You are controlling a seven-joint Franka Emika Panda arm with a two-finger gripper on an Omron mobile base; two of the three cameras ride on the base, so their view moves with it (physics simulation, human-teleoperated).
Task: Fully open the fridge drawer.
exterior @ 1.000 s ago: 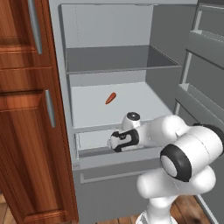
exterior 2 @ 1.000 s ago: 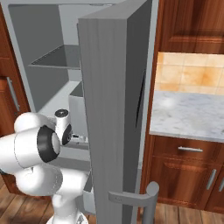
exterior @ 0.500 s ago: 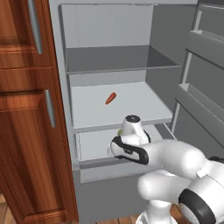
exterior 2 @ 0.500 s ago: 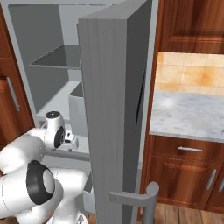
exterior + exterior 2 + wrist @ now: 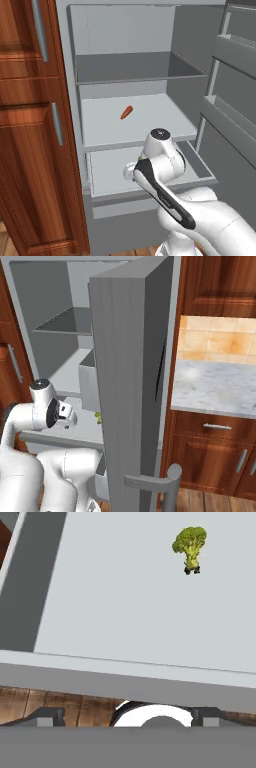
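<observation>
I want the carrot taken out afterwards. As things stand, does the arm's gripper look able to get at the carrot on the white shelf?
Probably yes. The carrot lies alone on the white shelf, with the fridge door swung wide and open space above it. The arm is bent low over the fridge drawer just beneath, so it would first have to lift.

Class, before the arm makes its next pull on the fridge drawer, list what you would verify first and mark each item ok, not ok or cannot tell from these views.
1. Fridge door swung clear of the fridge drawer: ok; the door stands open to the side.
2. Drawer already out past the shelf above: ok, its floor and side walls show.
3. Drawer at full extension: cannot tell.
4. Gripper over the drawer's front strip: ok in the hand view.
5. Jaws closed on the strip: cannot tell, the tips sit at the picture's edge.
6. Contents: a broccoli lies loose in the drawer, and a carrot on the shelf; ok, away from the gripper.
</observation>
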